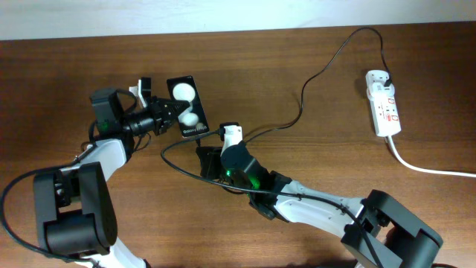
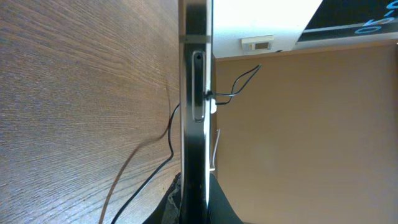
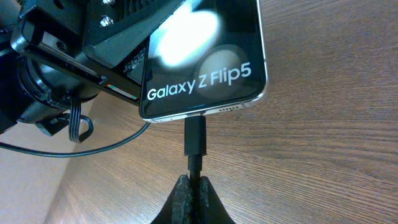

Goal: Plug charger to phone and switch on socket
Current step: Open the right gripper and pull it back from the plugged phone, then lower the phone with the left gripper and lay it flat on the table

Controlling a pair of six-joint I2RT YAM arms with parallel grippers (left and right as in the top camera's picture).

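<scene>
Wooden table [image 1: 260, 59] | left claw [image 1: 171, 113] clenched on phone [image 3: 205, 62] | right claw [image 3: 194, 183] clenched on charger [image 3: 195, 137] plug at phone's port

Bright even light, round white glare on the phone [image 1: 191, 105] — wrist-view foregrounds blurred, soft shadows

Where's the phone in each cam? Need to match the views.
Overhead: phone left of centre, upper half, screen showing.
Left wrist: phone edge-on, a vertical strip down the middle.
Right wrist: phone top centre, screen with white Galaxy Z Flip5 text.
Shared landmark: charger, its black cable running to the phone's end in overhead, its plug there in right wrist.
</scene>
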